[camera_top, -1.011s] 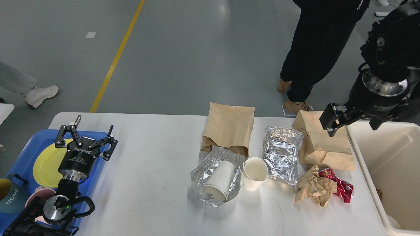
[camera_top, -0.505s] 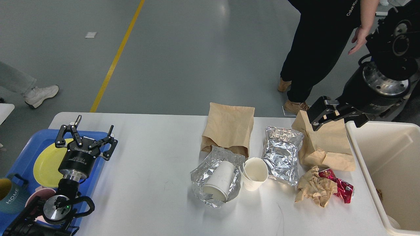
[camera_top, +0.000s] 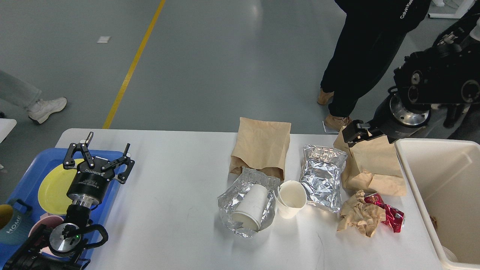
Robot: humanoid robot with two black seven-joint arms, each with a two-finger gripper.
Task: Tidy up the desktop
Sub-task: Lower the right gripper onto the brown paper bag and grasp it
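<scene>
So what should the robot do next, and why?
Probably lower the right gripper onto the brown paper bag beside the cream bin. It hovers right over the bag's top edge, and litter covers the desktop.

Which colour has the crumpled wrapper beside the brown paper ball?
The crumpled wrapper is red with small white markings, seen in the head view, on the desktop.

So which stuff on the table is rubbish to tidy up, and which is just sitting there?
To tidy off the desktop:
paper bags
foil wrappers
paper cups
crumpled paper
red wrapper

Just there:
blue tray
yellow plate
mug
</scene>
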